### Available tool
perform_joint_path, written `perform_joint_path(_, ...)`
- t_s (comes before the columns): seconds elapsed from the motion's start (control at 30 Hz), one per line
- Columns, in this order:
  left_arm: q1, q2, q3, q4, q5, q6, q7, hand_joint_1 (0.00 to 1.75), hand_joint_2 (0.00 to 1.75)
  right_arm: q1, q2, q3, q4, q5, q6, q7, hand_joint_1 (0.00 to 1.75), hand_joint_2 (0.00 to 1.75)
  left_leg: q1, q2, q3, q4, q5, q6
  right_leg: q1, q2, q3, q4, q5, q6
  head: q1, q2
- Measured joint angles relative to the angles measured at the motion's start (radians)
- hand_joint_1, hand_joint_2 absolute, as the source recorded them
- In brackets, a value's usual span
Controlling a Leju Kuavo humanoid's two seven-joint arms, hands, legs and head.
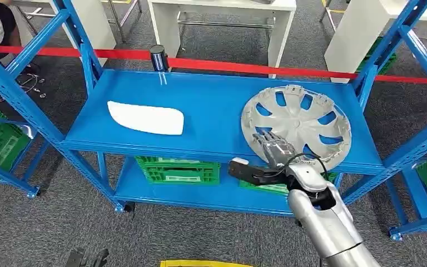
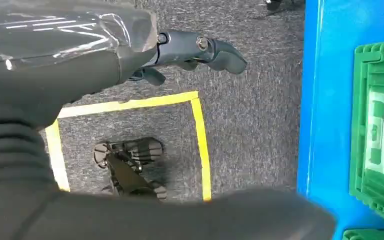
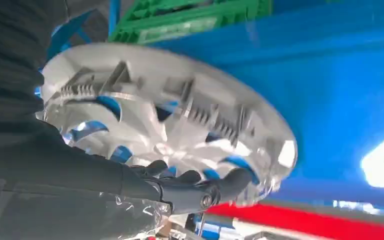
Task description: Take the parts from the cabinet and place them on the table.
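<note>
The robot's right hand (image 1: 271,149) reaches over the front edge of the blue shelf (image 1: 211,105), its dark fingers (image 3: 190,181) laid on the near rim of the silver wheel cover (image 1: 296,125). Close up, the fingers stretch nearly straight over that rim, and the cover (image 3: 180,125) looks tilted, ribbed side showing; I cannot tell for sure whether the hand has it clasped or merely rests on it. The cover lies on the top board of the blue rack, spreading away from the fingertips toward the back.

Well off to that hand's left, on the same board, lies a flat white panel (image 1: 146,118). Below the hand, on the lower board, sit green crates (image 1: 178,169).

The left hand (image 2: 195,52) hangs low over grey carpet, fingers loosely bent and holding nothing, above a square of yellow floor tape (image 2: 200,135).

Beyond the rack runs a red barrier tape (image 1: 228,65), with white tables (image 1: 222,16) behind it.
</note>
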Motion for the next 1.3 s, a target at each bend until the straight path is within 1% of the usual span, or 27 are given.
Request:
perform_joint_path(0.03, 0.0, 0.0, 0.001, 0.003, 0.0, 0.005, 0.0, 0.0, 0.0, -0.001, 0.004, 0.002, 0.015, 0.013, -0.005, 0.002, 0.0, 1.75, 0.0, -0.001, 0.0, 0.0, 0.0, 0.0, -0.001, 0.0, -0.005, 0.007, 0.005, 0.007, 0.0, 0.0)
perform_joint_path(0.07, -0.001, 0.001, 0.001, 0.008, 0.002, 0.01, 0.0, 0.0, 0.0, -0.003, 0.007, 0.002, 0.028, 0.029, -0.009, 0.006, 0.0, 1.75, 0.0, -0.002, 0.001, 0.002, -0.001, -0.001, -0.003, 0.0, 0.015, -0.034, 0.027, 0.016, 0.0, 0.0)
perform_joint_path(0.13, -0.002, 0.001, 0.001, 0.013, 0.007, 0.013, 0.0, 0.0, 0.0, -0.018, 0.014, -0.002, 0.047, 0.063, -0.015, 0.018, 0.0, 1.75, 0.001, -0.003, 0.0, 0.011, -0.006, -0.007, -0.007, -0.003, 0.112, -0.229, 0.104, 0.035, 0.0, 0.0)
perform_joint_path(0.17, -0.003, 0.001, 0.0, 0.015, 0.01, 0.013, 0.0, 0.0, 0.0, -0.028, 0.018, -0.007, 0.054, 0.077, -0.016, 0.024, 0.0, 1.75, -0.001, -0.002, -0.002, 0.017, -0.011, -0.013, -0.007, -0.007, 0.147, -0.306, 0.117, 0.031, 0.001, 0.0)
perform_joint_path(0.2, -0.004, 0.003, -0.001, 0.016, 0.011, 0.015, 0.0, 0.0, 0.0, -0.036, 0.024, -0.013, 0.065, 0.089, -0.016, 0.029, 0.0, 1.75, -0.009, -0.002, -0.007, 0.022, -0.015, -0.019, -0.002, -0.004, 0.154, -0.307, 0.116, 0.018, 0.0, 0.0)
perform_joint_path(0.3, -0.005, 0.005, -0.003, 0.022, 0.016, 0.021, 0.005, 0.0, 0.0, -0.043, 0.032, -0.034, 0.091, 0.119, -0.005, 0.041, 0.0, 1.75, -0.004, -0.002, -0.008, 0.021, -0.012, -0.026, 0.004, -0.003, 0.151, -0.305, 0.119, 0.003, -0.001, 0.0)
perform_joint_path(0.33, -0.005, 0.008, -0.004, 0.023, 0.019, 0.022, 0.005, 0.0, 0.0, -0.046, 0.034, -0.039, 0.097, 0.127, -0.004, 0.042, 0.0, 1.75, -0.003, -0.002, -0.01, 0.025, -0.018, -0.033, -0.007, -0.003, 0.152, -0.309, 0.122, -0.004, 0.0, 0.0)
perform_joint_path(0.37, -0.004, 0.008, -0.006, 0.025, 0.021, 0.025, 0.006, 0.0, 0.0, -0.05, 0.04, -0.046, 0.102, 0.135, -0.003, 0.045, 0.0, 1.75, 0.0, -0.002, -0.02, 0.04, -0.031, -0.04, -0.009, -0.001, 0.154, -0.31, 0.122, -0.007, -0.001, 0.0)
perform_joint_path(0.4, -0.006, 0.01, -0.008, 0.027, 0.022, 0.025, 0.006, 0.0, 0.0, -0.054, 0.047, -0.051, 0.107, 0.139, -0.003, 0.048, 0.0, 1.75, 0.002, -0.001, -0.04, 0.089, -0.063, -0.045, -0.009, -0.001, 0.156, -0.31, 0.122, -0.014, -0.007, 0.0)
perform_joint_path(0.47, -0.008, 0.013, -0.011, 0.028, 0.025, 0.028, 0.008, 0.0, 0.0, -0.058, 0.055, -0.058, 0.121, 0.149, -0.006, 0.053, 0.0, 1.75, 0.007, -0.001, -0.121, 0.258, -0.137, -0.055, -0.008, -0.001, 0.155, -0.309, 0.122, -0.014, -0.007, 0.0)
perform_joint_path(0.5, -0.008, 0.013, -0.011, 0.031, 0.027, 0.028, 0.009, 0.0, 0.0, -0.058, 0.057, -0.062, 0.128, 0.153, -0.006, 0.055, 0.0, 1.75, 0.009, -0.001, -0.155, 0.326, -0.157, -0.057, -0.007, -0.001, 0.155, -0.309, 0.121, -0.015, -0.006, 0.0)
perform_joint_path(0.53, -0.006, 0.012, -0.011, 0.033, 0.027, 0.028, 0.009, 0.0, 0.0, -0.058, 0.06, -0.065, 0.135, 0.153, -0.006, 0.055, 0.0, 1.75, 0.01, -0.001, -0.173, 0.353, -0.156, -0.058, -0.007, -0.001, 0.155, -0.309, 0.121, -0.015, -0.006, 0.0)
perform_joint_path(0.57, -0.005, 0.013, -0.012, 0.034, 0.027, 0.028, 0.009, 0.0, 0.0, -0.058, 0.062, -0.069, 0.14, 0.153, -0.007, 0.055, 0.0, 1.75, 0.01, -0.001, -0.165, 0.328, -0.131, -0.056, -0.007, -0.001, 0.156, -0.309, 0.121, -0.015, -0.006, 0.0)
perform_joint_path(0.67, -0.006, 0.015, -0.012, 0.036, 0.03, 0.029, 0.01, 0.0, 0.0, -0.062, 0.072, -0.078, 0.146, 0.169, -0.013, 0.063, 0.0, 1.75, 0.009, -0.002, -0.042, 0.072, -0.001, -0.043, -0.006, 0.004, 0.161, -0.31, 0.12, -0.014, -0.006, 0.0)
perform_joint_path(0.7, -0.006, 0.019, -0.012, 0.036, 0.031, 0.029, 0.01, 0.0, 0.0, -0.065, 0.076, -0.082, 0.148, 0.175, -0.014, 0.069, 0.0, 1.75, 0.005, -0.003, -0.02, 0.033, -0.013, -0.038, -0.001, 0.005, 0.159, -0.309, 0.12, -0.012, -0.005, 0.0)
perform_joint_path(0.8, -0.008, 0.021, -0.016, 0.038, 0.034, 0.029, 0.015, 0.0, 0.0, -0.073, 0.083, -0.103, 0.165, 0.187, 0.004, 0.072, 0.0, 1.75, -0.002, -0.002, -0.019, 0.029, -0.011, -0.03, -0.002, 0.005, 0.152, -0.312, 0.125, 0.002, -0.006, 0.0)
perform_joint_path(0.83, -0.008, 0.023, -0.018, 0.039, 0.037, 0.03, 0.017, 0.0, 0.0, -0.076, 0.085, -0.109, 0.174, 0.191, 0.011, 0.072, 0.0, 1.75, -0.002, -0.002, -0.018, 0.022, -0.006, -0.023, -0.001, 0.006, 0.155, -0.316, 0.126, 0.01, -0.006, 0.0)
perform_joint_path(0.87, -0.009, 0.023, -0.023, 0.041, 0.042, 0.033, 0.019, 0.0, 0.0, -0.079, 0.085, -0.116, 0.184, 0.195, 0.019, 0.072, 0.0, 1.75, 0.009, 0.0, -0.009, 0.006, 0.004, -0.014, -0.002, 0.003, 0.145, -0.304, 0.119, 0.012, -0.005, 0.0)
perform_joint_path(0.9, -0.012, 0.024, -0.025, 0.043, 0.043, 0.037, 0.02, 0.0, 0.0, -0.088, 0.085, -0.124, 0.2, 0.199, 0.026, 0.072, 0.0, 1.75, 0.007, 0.0, -0.008, 0.002, 0.007, -0.008, 0.001, 0.003, 0.127, -0.27, 0.097, 0.009, -0.003, 0.0)
perform_joint_path(0.97, -0.019, 0.028, -0.028, 0.05, 0.045, 0.043, 0.024, 0.0, 0.0, -0.098, 0.086, -0.132, 0.237, 0.2, 0.035, 0.072, 0.0, 1.75, 0.005, 0.0, -0.012, 0.003, 0.008, -0.004, -0.001, 0.003, 0.05, -0.108, 0.03, -0.002, -0.003, 0.0)
perform_joint_path(1.0, -0.019, 0.029, -0.029, 0.053, 0.047, 0.043, 0.024, 0.0, 0.0, -0.095, 0.086, -0.134, 0.25, 0.2, 0.035, 0.072, 0.0, 1.75, 0.005, 0.0, -0.012, 0.003, 0.008, -0.004, -0.001, 0.003, 0.014, -0.031, 0.006, -0.002, -0.002, 0.0)
perform_joint_path(1.03, -0.018, 0.03, -0.029, 0.056, 0.047, 0.043, 0.025, 0.0, 0.0, -0.093, 0.086, -0.138, 0.263, 0.2, 0.035, 0.072, 0.0, 1.75, 0.004, -0.001, -0.013, 0.004, 0.008, -0.004, -0.001, 0.003, -0.009, 0.016, -0.003, 0.003, -0.001, 0.0)
perform_joint_path(1.07, -0.018, 0.03, -0.029, 0.06, 0.047, 0.044, 0.026, 0.0, 0.0, -0.092, 0.086, -0.14, 0.275, 0.2, 0.035, 0.072, 0.0, 1.75, 0.004, -0.002, -0.013, 0.005, 0.008, -0.004, -0.002, 0.002, -0.006, 0.004, 0.006, 0.009, -0.001, 0.0)
perform_joint_path(1.1, -0.019, 0.03, -0.029, 0.063, 0.047, 0.045, 0.026, 0.0, 0.0, -0.094, 0.086, -0.143, 0.283, 0.2, 0.035, 0.073, 0.0, 1.75, 0.004, -0.002, -0.013, 0.006, 0.008, -0.004, -0.003, 0.002, 0.022, -0.051, 0.032, 0.019, -0.001, 0.0)
perform_joint_path(1.17, -0.02, 0.031, -0.032, 0.068, 0.049, 0.049, 0.026, 0.0, 0.0, -0.102, 0.086, -0.148, 0.296, 0.201, 0.035, 0.077, 0.0, 1.75, 0.004, -0.003, -0.012, 0.014, 0.003, -0.011, -0.005, -0.001, 0.126, -0.256, 0.108, 0.034, -0.001, 0.0)
perform_joint_path(1.2, -0.02, 0.035, -0.035, 0.072, 0.052, 0.051, 0.026, 0.0, 0.0, -0.109, 0.086, -0.151, 0.307, 0.204, 0.034, 0.081, 0.0, 1.75, 0.0, -0.003, -0.017, 0.02, -0.001, -0.017, -0.003, -0.005, 0.149, -0.309, 0.113, 0.023, 0.0, 0.0)
perform_joint_path(1.3, -0.021, 0.042, -0.044, 0.084, 0.058, 0.061, 0.026, 0.0, 0.0, -0.118, 0.089, -0.165, 0.341, 0.208, 0.021, 0.089, 0.0, 1.75, -0.001, -0.003, -0.019, 0.022, -0.002, -0.028, 0.004, -0.002, 0.153, -0.307, 0.118, 0.007, -0.002, 0.0)
